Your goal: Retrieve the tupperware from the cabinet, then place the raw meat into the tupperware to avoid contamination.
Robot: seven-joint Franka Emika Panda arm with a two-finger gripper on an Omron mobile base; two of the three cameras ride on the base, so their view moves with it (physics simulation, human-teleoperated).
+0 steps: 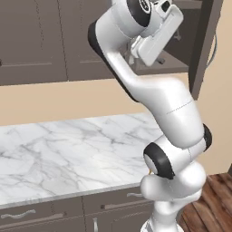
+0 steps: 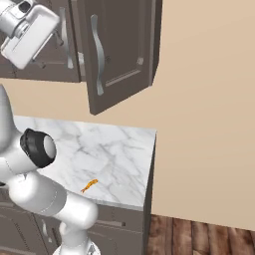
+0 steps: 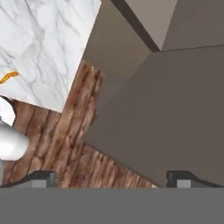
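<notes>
My gripper (image 3: 113, 178) is open, its two dark fingertips (image 3: 43, 177) spread wide with nothing between them. The hand (image 1: 156, 38) is raised to the cabinet (image 1: 181, 59), just in front of the opened compartment and its inner shelf. The cabinet door (image 2: 119, 55) hangs open to the right of the hand. The raw meat (image 2: 89, 186), a tiny orange morsel, lies on the marble counter (image 2: 114, 149) near its front edge, far below the hand; it shows again as raw meat (image 3: 8, 78) at the left of the hand view. The tupperware is out of view.
Closed cabinet doors (image 1: 36, 41) run to the left of the open compartment. Low drawers (image 1: 27, 216) with horizontal handles sit under the counter. The counter ends at the right by a beige wall (image 2: 209, 124), above wooden floor (image 2: 199, 234).
</notes>
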